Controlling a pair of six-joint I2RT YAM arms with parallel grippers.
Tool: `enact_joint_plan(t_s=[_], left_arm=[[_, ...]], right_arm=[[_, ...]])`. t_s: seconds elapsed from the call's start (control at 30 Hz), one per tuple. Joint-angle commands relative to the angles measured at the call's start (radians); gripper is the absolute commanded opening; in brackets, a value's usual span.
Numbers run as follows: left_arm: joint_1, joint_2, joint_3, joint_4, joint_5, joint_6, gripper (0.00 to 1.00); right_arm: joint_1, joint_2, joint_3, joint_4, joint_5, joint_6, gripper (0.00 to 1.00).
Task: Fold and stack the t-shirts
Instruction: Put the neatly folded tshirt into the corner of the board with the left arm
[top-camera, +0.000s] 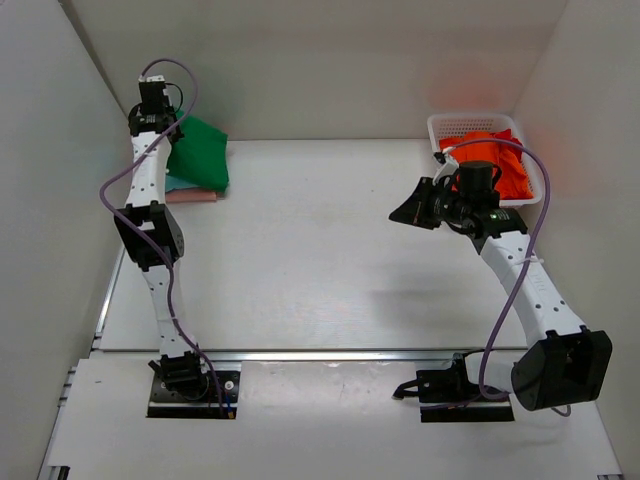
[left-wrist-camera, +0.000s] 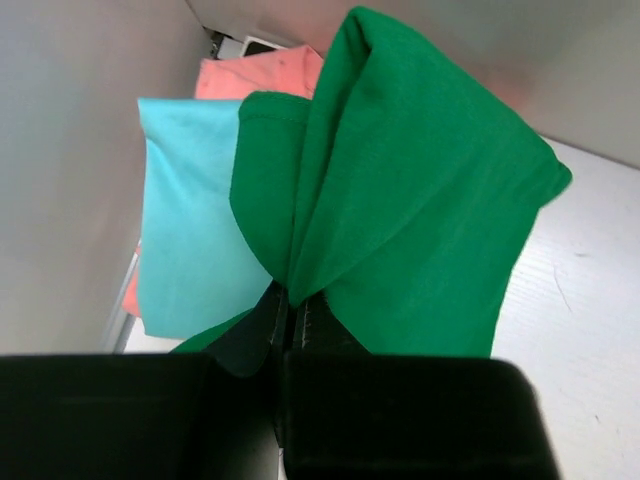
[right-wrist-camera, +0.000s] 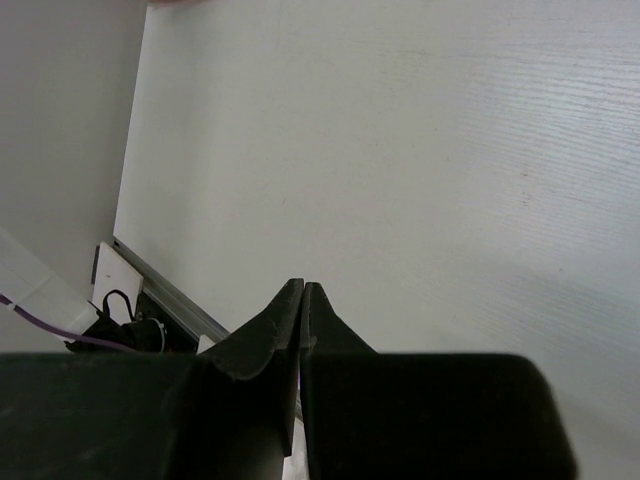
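Since folding and stacking call for a flat bed, the table (top-camera: 320, 250) heads the list: white, broad, its middle bare, so judged the ground kept for spreading cloth.

Basket (top-camera: 447, 128): white lattice, far right corner, close to the walls. Judged the supply bin.

Orange-red shirt (top-camera: 505, 165): crumpled inside the basket, heaped above its rim, not yet folded. Judged the one item left to do.

Green shirt (left-wrist-camera: 420, 200): far left corner, over the pile. Pinched at a gathered fold, it hangs in loose pleats rather than lying flat. Judged to be mid-placement as the top layer; it would need laying down and smoothing before the stack is tidy.

Teal shirt (left-wrist-camera: 185, 230): folded flat beneath the green shirt, close to the left wall.

Pink shirt (left-wrist-camera: 262, 72): lowest of the pile, only its edges showing past the teal shirt.

Left pincer (left-wrist-camera: 292, 300): clenched on the bunched fold of the green shirt, cloth caught between the jaws. The grip near the fold lets the rest drape over the stack.

Right pincer (right-wrist-camera: 302, 292): jaws pressed together with nothing between them. It hangs over bare table beside the basket, well apart from the pile; judged parked clear of the other arm's work.
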Motion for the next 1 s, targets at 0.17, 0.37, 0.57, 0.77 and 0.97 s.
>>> enact_joint_plan(t_s=[0.17, 0.37, 0.57, 0.77, 0.97], left_arm=[[0.046, -0.069, -0.03, 0.131, -0.006, -0.034, 0.0], [0.089, -0.043, -0.036, 0.163, -0.126, -0.089, 0.0], [0.144, -0.029, -0.042, 0.152, -0.1, -0.213, 0.68], [0.194, -0.075, -0.078, 0.169, 0.141, -0.34, 0.99], [0.12, -0.231, -0.225, 0.29, 0.466, -0.368, 0.98]], right_arm=[[-0.02, 0.046, 0.082, -0.034, -0.065, -0.045, 0.0], [-0.024, 0.067, 0.094, -0.071, -0.083, -0.081, 0.01], [-0.021, 0.083, 0.106, -0.074, -0.093, -0.093, 0.0], [0.007, 0.075, 0.089, -0.047, -0.082, -0.064, 0.0], [0.05, 0.032, 0.017, 0.038, -0.051, -0.001, 0.0]])
